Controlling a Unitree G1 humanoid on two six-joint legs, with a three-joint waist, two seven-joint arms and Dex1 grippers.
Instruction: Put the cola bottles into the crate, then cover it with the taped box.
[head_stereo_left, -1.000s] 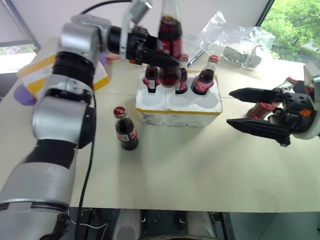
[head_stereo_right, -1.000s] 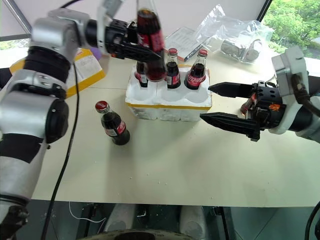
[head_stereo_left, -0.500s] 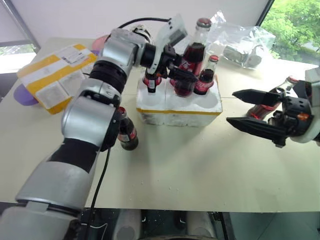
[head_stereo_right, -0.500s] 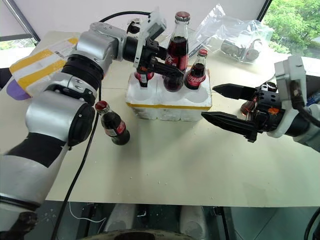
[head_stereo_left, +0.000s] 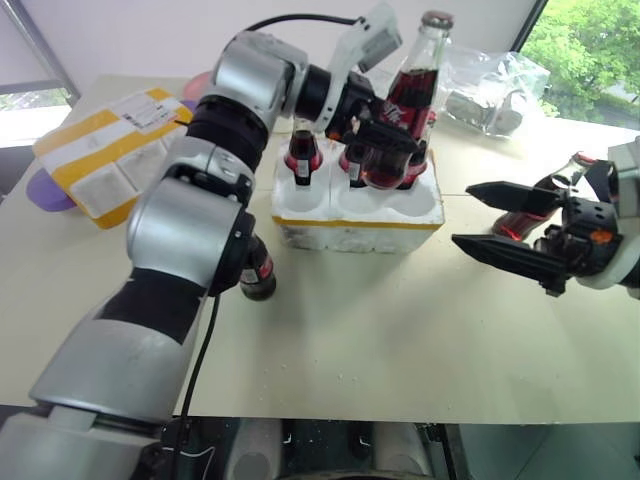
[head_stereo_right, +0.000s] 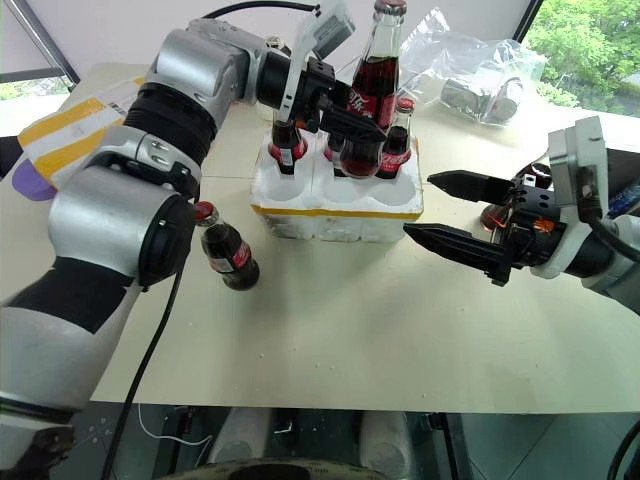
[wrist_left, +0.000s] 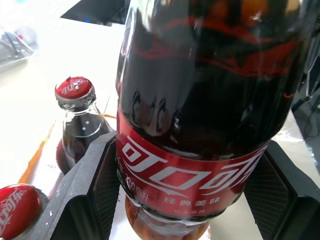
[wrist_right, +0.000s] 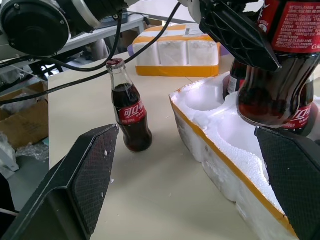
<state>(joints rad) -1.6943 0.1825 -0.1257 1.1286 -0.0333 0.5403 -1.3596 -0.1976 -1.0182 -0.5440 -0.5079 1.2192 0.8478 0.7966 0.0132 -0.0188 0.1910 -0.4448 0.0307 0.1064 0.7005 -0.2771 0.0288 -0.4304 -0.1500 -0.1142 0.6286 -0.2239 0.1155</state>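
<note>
My left gripper is shut on a cola bottle, held tilted with its base just above the crate, a low white foam tray with a yellow band. Three more cola bottles stand in the crate's back wells, one at the left. The left wrist view shows the held bottle between my black fingers. Another bottle stands on the table left of the crate, half hidden by my left arm. Right of the crate my right gripper stands open and holds nothing, with one bottle behind it. The taped box lies at the far left.
A crumpled clear plastic bag with a grey item lies at the back right. A purple thing pokes out from under the taped box. The table's front edge runs below my left arm.
My left gripper has carried its bottle to the right over the crate and tilted it further. The right gripper has stayed where it was, still open.
</note>
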